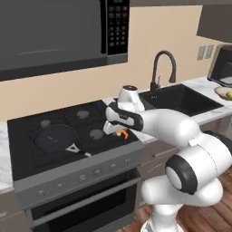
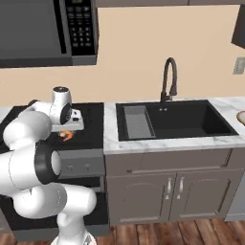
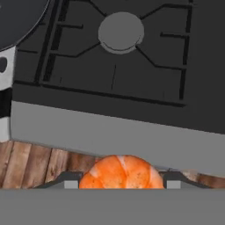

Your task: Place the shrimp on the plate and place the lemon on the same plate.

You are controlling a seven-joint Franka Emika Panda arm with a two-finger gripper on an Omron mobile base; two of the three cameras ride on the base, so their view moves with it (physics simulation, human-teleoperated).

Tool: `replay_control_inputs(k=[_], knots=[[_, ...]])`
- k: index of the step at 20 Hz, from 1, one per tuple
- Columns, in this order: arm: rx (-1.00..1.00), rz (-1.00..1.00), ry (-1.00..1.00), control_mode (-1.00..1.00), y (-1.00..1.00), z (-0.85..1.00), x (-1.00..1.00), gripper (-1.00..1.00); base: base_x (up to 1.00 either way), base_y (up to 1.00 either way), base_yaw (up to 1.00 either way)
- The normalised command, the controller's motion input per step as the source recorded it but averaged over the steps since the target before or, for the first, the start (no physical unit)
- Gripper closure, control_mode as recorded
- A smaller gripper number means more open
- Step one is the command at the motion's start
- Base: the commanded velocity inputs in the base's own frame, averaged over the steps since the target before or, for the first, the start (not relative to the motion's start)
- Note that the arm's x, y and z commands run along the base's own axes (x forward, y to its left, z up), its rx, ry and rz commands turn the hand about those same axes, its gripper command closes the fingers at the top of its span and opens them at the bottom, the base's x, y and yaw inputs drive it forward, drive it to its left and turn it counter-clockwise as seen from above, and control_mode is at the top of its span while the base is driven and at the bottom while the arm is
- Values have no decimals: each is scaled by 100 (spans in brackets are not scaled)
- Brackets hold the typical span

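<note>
Above the stove, the pincer pinches the shrimp; the frying pan sits empty.

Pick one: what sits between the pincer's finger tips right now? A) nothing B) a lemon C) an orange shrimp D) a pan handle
C: the hand view shows the orange shrimp sitting between the two finger tips of the pincer, lifted above the stove edge, and the left base view shows an orange bit under the hand too.
</note>
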Motion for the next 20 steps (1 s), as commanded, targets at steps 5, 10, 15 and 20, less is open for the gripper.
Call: replay_control_inputs(k=[5, 10, 15, 20], knots=[[0, 0, 0, 100, 0, 0, 0, 100, 25, -66, -5], [0, 0, 0, 100, 0, 0, 0, 100, 32, -70, 0], [0, 0, 0, 100, 0, 0, 0, 100, 34, -70, 0], [0, 0, 0, 100, 0, 0, 0, 100, 32, -71, 0]])
